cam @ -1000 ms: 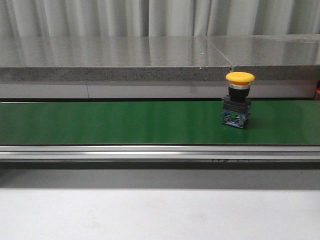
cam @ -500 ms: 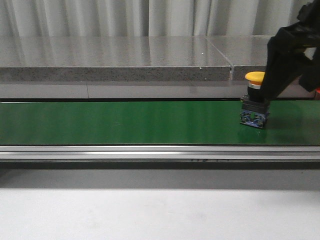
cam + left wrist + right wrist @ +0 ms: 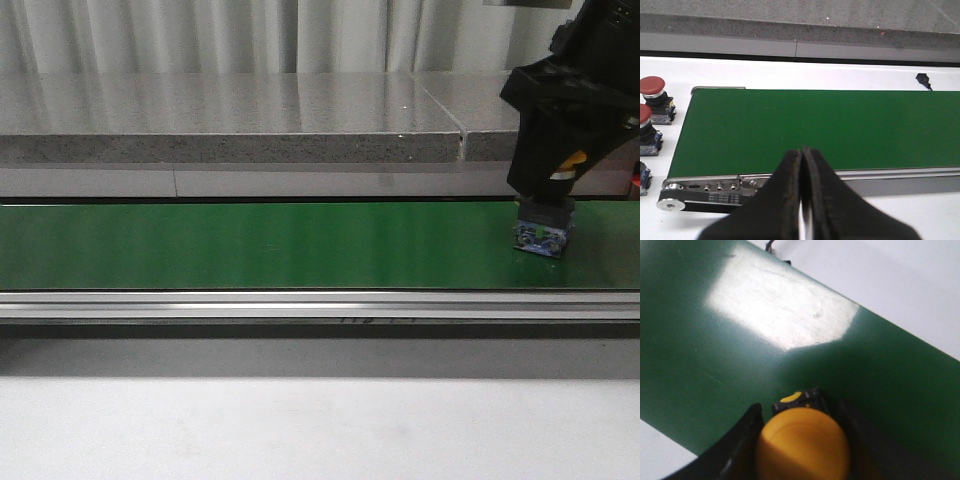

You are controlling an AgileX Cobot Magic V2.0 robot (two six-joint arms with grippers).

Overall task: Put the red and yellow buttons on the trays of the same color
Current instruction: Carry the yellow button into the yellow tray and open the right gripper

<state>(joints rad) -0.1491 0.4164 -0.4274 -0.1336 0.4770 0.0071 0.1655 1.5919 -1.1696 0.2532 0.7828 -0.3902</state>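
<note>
The yellow button (image 3: pixel 543 232) has ridden further right along the green belt (image 3: pixel 250 245) and now stands near its right end, upright, cap up. The right gripper (image 3: pixel 545 205) has come down over it, its fingers (image 3: pixel 737 440) flanking the cap; whether they touch is unclear. The left gripper (image 3: pixel 802 200) is closed, empty. Leftward the belt lies free.

No readable words, brand names, numbers or signs showing anywhere. Faint dark marks sitting on the conveyor's side rail (image 3: pixel 380 321) in the front view, too small and smeared for reading. Plain yellow cap topping the yellow button (image 3: pixel 802 445), bearing no print. Both red buttons (image 3: pixel 652 86) likewise showing bare caps.
</note>
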